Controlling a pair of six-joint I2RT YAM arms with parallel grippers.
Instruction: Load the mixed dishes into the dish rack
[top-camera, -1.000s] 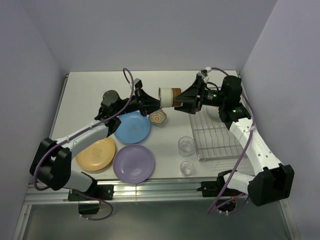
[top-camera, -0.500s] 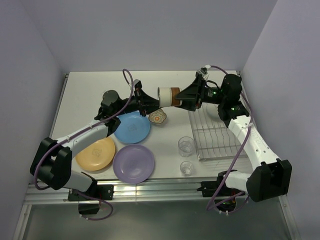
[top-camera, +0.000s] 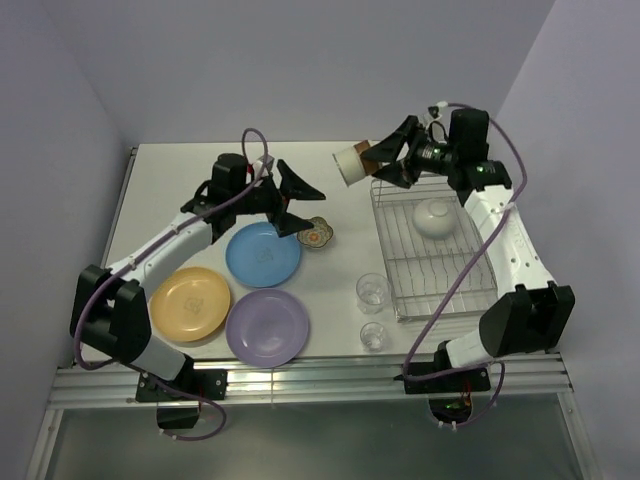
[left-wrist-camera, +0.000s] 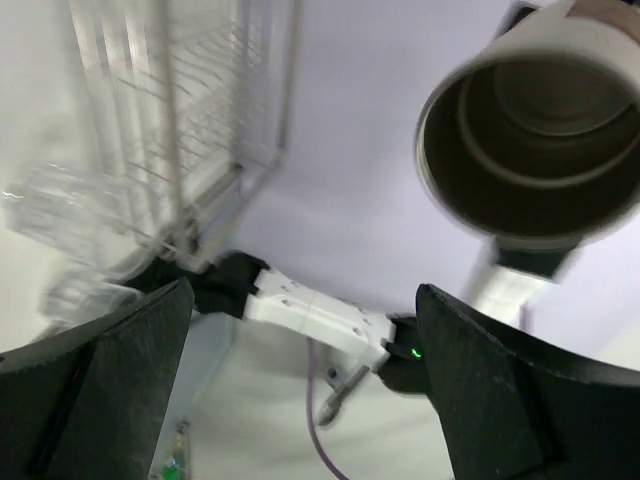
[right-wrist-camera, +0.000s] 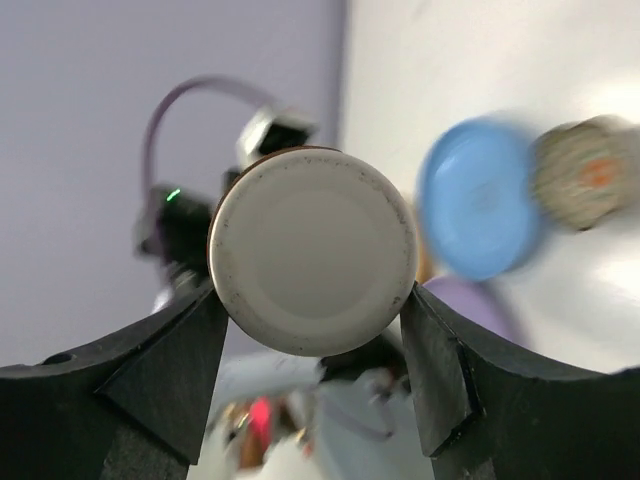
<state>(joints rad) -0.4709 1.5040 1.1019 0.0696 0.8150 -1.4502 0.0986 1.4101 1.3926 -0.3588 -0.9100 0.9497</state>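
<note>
Top external view, brown cup held sideways, mouth pointing left, right fingers clamped on it, left fingers apart

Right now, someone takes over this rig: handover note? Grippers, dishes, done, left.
Left gripper: open, empty, near the small floral patterned bowl.
Right gripper: shut on the brown cup, held in the air beside the far end of the silver wire dish rack.
Done: white bowl sits in the rack.
Left: the cup, then from the table the floral bowl, blue round plate, orange-yellow round plate, purple round plate, two clear glasses.
</note>
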